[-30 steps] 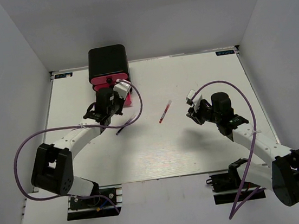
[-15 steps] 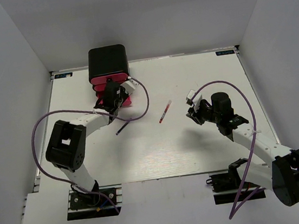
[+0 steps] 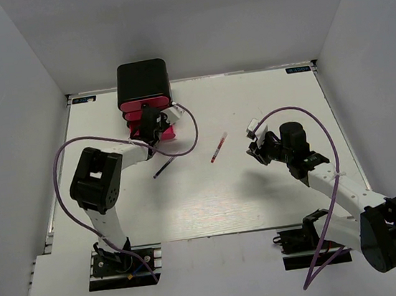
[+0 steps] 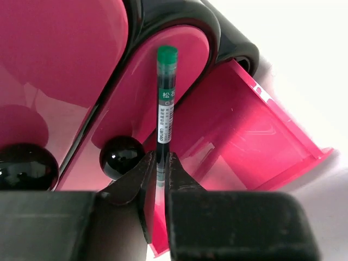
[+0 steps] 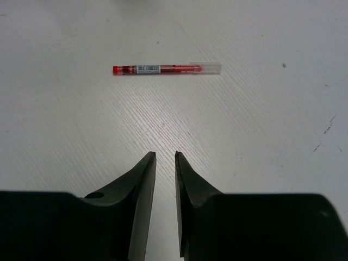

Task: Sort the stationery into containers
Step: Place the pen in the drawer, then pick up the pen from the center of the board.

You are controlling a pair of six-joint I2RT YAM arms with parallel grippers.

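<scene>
My left pincer (image 4: 160,163) is closed on the dark barrel of the green-capped marker (image 4: 166,98), the fingers pressing it from both sides. The marker's labelled shaft and green cap project beyond the tips, in front of a closed pink drawer face of the black cabinet (image 3: 143,82). A round black knob (image 4: 120,157) sits just beside the left finger. To the marker's right, one pink drawer (image 4: 244,136) is pulled out and seen from above.

My right pincer (image 5: 165,160) hangs over the white surface (image 3: 260,184) with only a narrow gap between its fingers, gripping and touching nothing. The red-white pen (image 5: 163,69) lies flat ahead of it, apart from the tips. The thin dark pen (image 3: 163,169) lies on the surface near the cabinet.
</scene>
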